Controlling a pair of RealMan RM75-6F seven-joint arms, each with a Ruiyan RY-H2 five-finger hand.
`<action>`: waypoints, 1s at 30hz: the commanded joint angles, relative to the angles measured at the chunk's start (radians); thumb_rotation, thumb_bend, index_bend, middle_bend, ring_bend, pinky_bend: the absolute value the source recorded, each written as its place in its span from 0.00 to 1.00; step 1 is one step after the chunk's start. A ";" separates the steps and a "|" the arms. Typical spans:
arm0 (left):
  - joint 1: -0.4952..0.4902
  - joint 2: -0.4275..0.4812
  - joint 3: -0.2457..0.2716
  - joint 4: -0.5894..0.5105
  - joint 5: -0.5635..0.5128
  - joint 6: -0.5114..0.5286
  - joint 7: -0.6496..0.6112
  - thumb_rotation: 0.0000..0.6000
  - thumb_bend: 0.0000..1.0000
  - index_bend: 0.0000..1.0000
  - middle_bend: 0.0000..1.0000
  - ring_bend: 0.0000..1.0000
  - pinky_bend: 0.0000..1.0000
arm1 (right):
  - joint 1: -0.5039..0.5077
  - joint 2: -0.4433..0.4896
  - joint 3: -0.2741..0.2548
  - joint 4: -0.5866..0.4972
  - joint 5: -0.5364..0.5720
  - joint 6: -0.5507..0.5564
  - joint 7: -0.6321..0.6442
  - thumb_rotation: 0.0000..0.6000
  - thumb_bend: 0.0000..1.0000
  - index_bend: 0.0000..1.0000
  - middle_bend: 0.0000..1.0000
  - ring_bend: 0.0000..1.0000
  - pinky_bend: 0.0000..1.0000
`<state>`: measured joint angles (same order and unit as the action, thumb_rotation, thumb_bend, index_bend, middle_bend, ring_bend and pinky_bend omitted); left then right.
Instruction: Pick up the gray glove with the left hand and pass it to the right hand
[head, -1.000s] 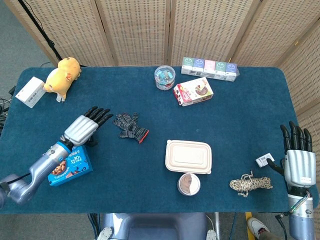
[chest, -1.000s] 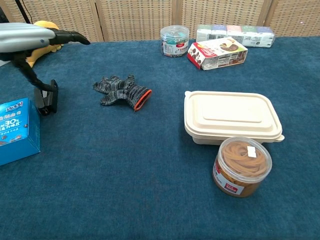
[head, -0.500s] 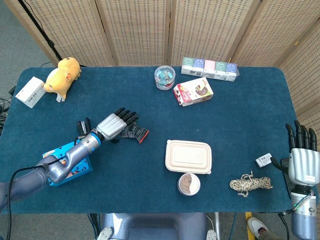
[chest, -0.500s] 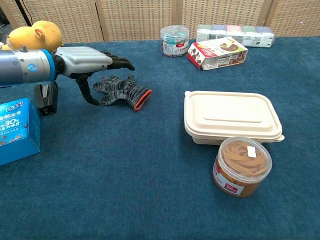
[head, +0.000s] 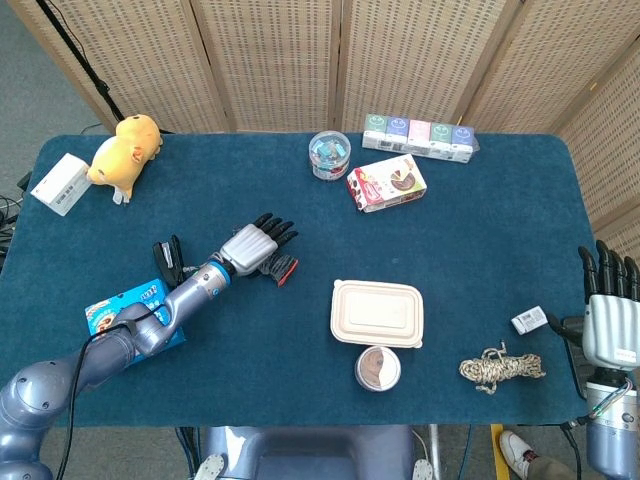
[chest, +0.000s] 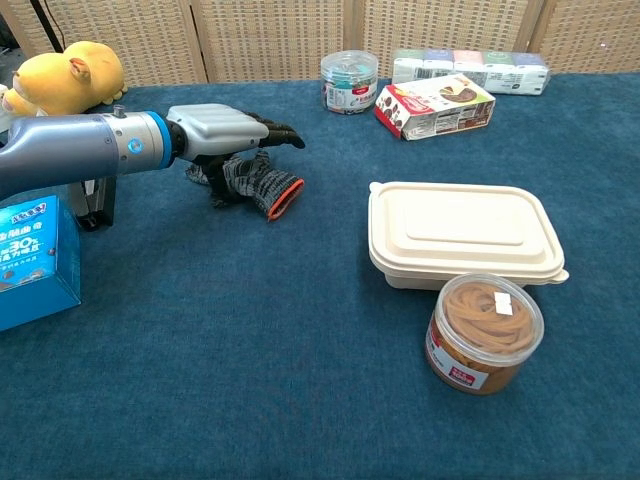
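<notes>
— Is the gray glove (chest: 258, 183) picked up yet?
— No. It lies on the desk (head: 470, 230), left of centre. The left robot hand (chest: 228, 130) is down at it, fingers spread, gripping nothing.
— And the handover?
— All ahead; the right robot hand (head: 607, 305) waits open at the right edge.

Blue-cloth tabletop (head: 470, 240): yellow plush toy (head: 125, 152) and small white box (head: 59, 184) at far left corner; clear round tub (head: 329, 155), row of pastel cartons (head: 419, 135) and red-and-white printed box (head: 386, 184) along far edge. Near middle, beige lidded food container (head: 377, 313) with clear tub of rubber bands (head: 377, 368) just in front of it; coiled rope (head: 500, 368) and small white block (head: 529, 320) toward right edge. Left side: blue snack box (chest: 35, 260), black clip (chest: 95, 200) standing beside it.
</notes>
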<state>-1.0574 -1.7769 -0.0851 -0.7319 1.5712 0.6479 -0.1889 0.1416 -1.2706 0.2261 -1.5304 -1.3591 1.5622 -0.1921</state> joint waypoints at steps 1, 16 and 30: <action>-0.010 -0.006 0.004 0.010 -0.010 -0.014 -0.004 1.00 0.37 0.13 0.06 0.03 0.12 | -0.001 0.002 0.000 -0.002 -0.002 0.002 0.002 1.00 0.06 0.03 0.00 0.00 0.00; -0.027 -0.005 -0.001 -0.024 -0.061 -0.022 0.051 1.00 0.42 0.49 0.50 0.38 0.40 | -0.005 0.007 -0.004 -0.014 -0.018 0.016 0.011 1.00 0.06 0.03 0.00 0.00 0.00; -0.047 0.082 0.001 -0.121 -0.053 0.011 0.113 1.00 0.42 0.54 0.54 0.39 0.41 | 0.030 -0.009 -0.060 -0.006 -0.092 -0.053 0.030 1.00 0.06 0.06 0.00 0.00 0.00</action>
<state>-1.0928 -1.7131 -0.0823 -0.8343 1.5098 0.6551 -0.0948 0.1614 -1.2757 0.1799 -1.5409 -1.4312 1.5257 -0.1775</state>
